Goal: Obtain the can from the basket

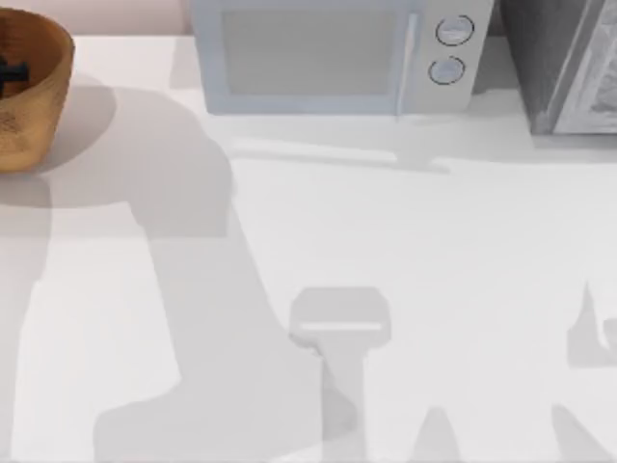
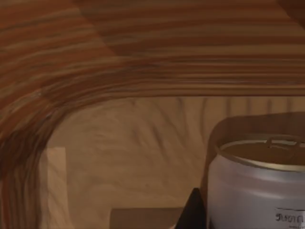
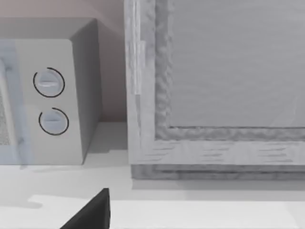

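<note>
Dark fingertip [image 2: 193, 212] of the left tool sits just beside the can [image 2: 257, 186] in the left wrist view, inside the basket [image 2: 95, 57]; can't tell if the left tool is wide or narrow. Can stands upright on the basket floor near the ribbed orange-brown wall, tan-gold top with pull tab up, pale side facing the tool. From the top view, the basket [image 1: 43, 106] sits at the desk's [image 1: 405, 289] far-left corner, a dark bit of the left tool [image 1: 12, 72] inside it. Judgement: can looks light, stiff, smooth and a bit slippery; thin wall may dent, so take hold across the mid side, square, moderate squeeze. Right tool's dark fingertip [image 3: 90, 212] parked facing the microwave [image 3: 52, 90] and cabinet [image 3: 214, 95]; state can't tell.
</note>
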`<state>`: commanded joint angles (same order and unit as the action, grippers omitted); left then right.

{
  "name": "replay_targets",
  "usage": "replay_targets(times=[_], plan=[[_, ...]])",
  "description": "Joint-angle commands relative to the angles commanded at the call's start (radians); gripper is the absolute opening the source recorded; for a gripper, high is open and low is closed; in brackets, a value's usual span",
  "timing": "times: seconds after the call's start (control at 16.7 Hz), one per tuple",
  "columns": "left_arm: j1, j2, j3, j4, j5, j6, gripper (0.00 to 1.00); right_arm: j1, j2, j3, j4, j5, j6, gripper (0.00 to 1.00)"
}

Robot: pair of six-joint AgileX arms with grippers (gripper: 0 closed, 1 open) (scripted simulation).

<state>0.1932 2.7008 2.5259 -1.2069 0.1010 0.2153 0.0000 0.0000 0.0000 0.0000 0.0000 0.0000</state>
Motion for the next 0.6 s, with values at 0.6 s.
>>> replay_targets(times=[0.6], plan=[[0.007, -0.4, -0.344, 0.143, 0.053, -0.021, 0.0, 0.0, 0.0, 0.0, 0.0, 0.0, 0.0, 1.0]])
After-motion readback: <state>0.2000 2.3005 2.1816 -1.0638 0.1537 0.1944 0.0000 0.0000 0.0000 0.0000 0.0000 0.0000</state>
